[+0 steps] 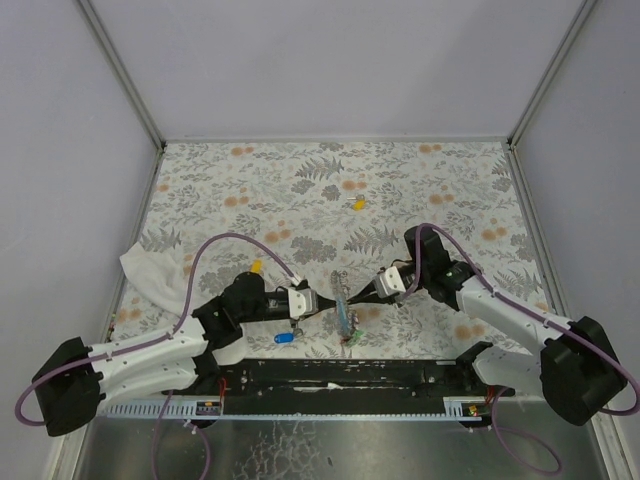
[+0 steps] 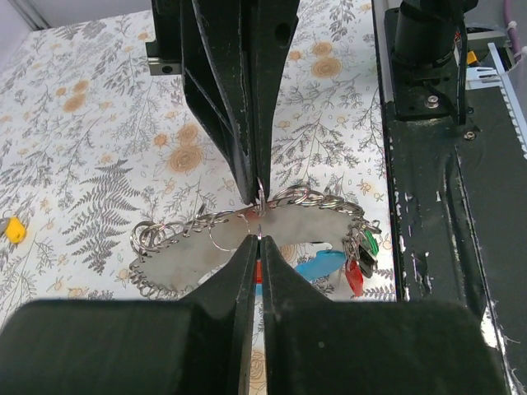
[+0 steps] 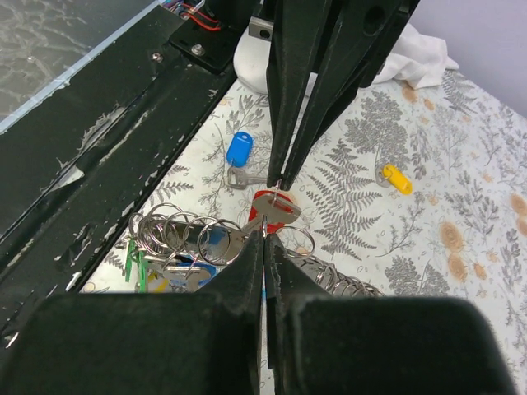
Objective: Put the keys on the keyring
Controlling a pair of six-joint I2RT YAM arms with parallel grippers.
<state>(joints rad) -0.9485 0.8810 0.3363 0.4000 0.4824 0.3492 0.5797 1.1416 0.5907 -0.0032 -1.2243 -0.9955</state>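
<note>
While the left gripper (image 2: 258, 220) pinches the thin wire loop of the keyring (image 2: 317, 197), its springy coils arc sideways. The right gripper (image 3: 269, 210) clamps a flat red-headed key (image 3: 286, 210).

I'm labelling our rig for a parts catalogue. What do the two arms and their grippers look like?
The left arm and right arm have white shells between bulky black joints, each trailing a looping purple cable. The left gripper and right gripper have black fingers tapering to thin tips.
</note>
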